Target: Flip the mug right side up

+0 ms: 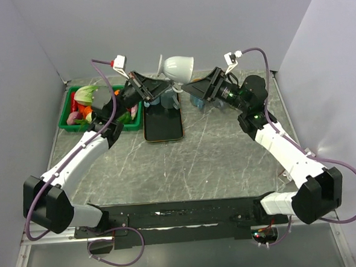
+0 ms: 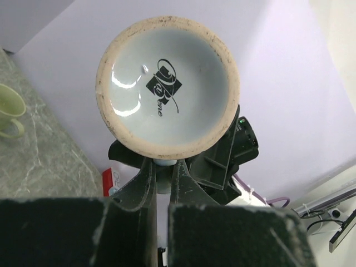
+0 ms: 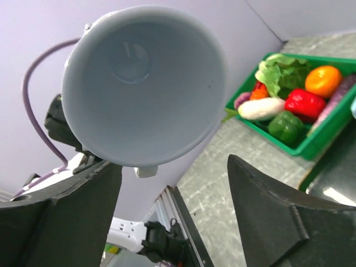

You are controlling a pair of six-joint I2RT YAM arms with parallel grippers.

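Note:
The pale blue-white mug (image 1: 179,65) hangs in the air at the back of the table, lying on its side. My left gripper (image 1: 166,81) is shut on the mug's handle. In the left wrist view the mug's base (image 2: 167,92) with a dark logo faces the camera, and the left gripper (image 2: 162,167) pinches the handle just below it. My right gripper (image 1: 190,87) is open, just right of the mug and apart from it. In the right wrist view the mug's open mouth (image 3: 142,83) faces the camera above the empty right gripper (image 3: 171,164).
A green crate (image 1: 66,116) of vegetables stands at the back left and also shows in the right wrist view (image 3: 317,146). A black tray (image 1: 163,127) lies below the mug. A pale green cup (image 2: 8,112) sits on the table by the back wall.

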